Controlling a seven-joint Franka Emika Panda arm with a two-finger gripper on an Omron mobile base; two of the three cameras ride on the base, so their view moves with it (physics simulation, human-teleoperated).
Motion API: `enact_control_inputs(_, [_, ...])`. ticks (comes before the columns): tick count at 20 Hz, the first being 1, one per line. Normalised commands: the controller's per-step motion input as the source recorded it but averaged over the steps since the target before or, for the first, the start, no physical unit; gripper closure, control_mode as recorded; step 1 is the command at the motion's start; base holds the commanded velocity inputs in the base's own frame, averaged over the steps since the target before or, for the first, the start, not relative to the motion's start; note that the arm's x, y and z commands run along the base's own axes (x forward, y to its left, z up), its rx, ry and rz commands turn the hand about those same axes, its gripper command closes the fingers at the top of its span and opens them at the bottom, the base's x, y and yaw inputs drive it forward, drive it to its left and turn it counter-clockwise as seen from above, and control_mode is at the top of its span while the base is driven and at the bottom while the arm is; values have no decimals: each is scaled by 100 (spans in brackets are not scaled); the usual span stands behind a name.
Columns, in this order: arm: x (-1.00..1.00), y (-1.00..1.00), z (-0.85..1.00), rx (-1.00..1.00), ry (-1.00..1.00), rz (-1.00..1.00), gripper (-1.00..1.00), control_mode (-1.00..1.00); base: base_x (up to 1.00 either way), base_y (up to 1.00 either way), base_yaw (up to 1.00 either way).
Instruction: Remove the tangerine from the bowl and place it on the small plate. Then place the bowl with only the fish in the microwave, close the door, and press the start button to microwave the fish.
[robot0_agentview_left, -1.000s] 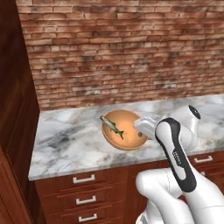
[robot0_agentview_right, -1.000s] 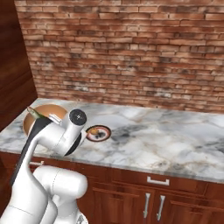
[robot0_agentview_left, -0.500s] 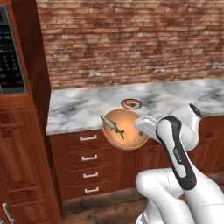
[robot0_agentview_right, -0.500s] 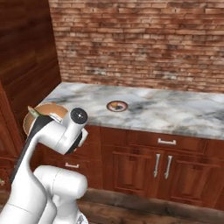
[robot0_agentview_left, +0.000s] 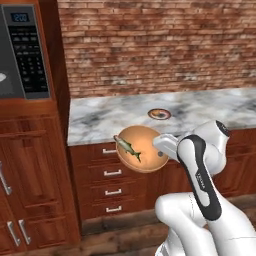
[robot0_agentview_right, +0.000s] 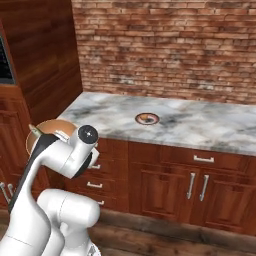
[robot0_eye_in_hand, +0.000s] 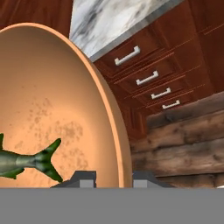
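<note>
My gripper (robot0_eye_in_hand: 114, 178) is shut on the rim of the orange-tan bowl (robot0_agentview_left: 145, 150), holding it in the air in front of the drawers, away from the counter. The fish (robot0_agentview_left: 127, 148) lies inside the bowl, with its tail (robot0_eye_in_hand: 46, 159) close to my fingertips. On the marble counter behind sits the small plate (robot0_agentview_left: 160, 114), and the small orange tangerine (robot0_agentview_right: 144, 118) rests on it. The microwave (robot0_agentview_left: 22, 55) is at the upper left, showing its black keypad and a sliver of white turntable. Its door is out of view. In the right base view the bowl (robot0_agentview_right: 50, 127) peeks out behind my arm.
Brown drawers (robot0_agentview_left: 112, 172) and cabinet doors (robot0_agentview_right: 195, 187) run under the marble counter (robot0_agentview_right: 210, 125). A tall wooden cabinet column (robot0_agentview_left: 35, 175) carries the microwave. A brick wall backs the counter, and wood floor (robot0_agentview_right: 175, 240) lies below.
The base has backed away and turned left, so the counter has receded and the microwave has come into view. The bowl with the fish stays in my shut gripper.
</note>
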Motion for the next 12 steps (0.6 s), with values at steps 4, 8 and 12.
enact_control_inputs(4, [0, 0, 0, 0, 0, 0, 100, 100, 16, 100, 0])
enact_control_inputs(8, [0, 0, 0, 0, 0, 0, 100, 100, 22, 99, 30])
enact_control_inputs(12, [0, 0, 0, 0, 0, 0, 100, 100, 13, 100, 32])
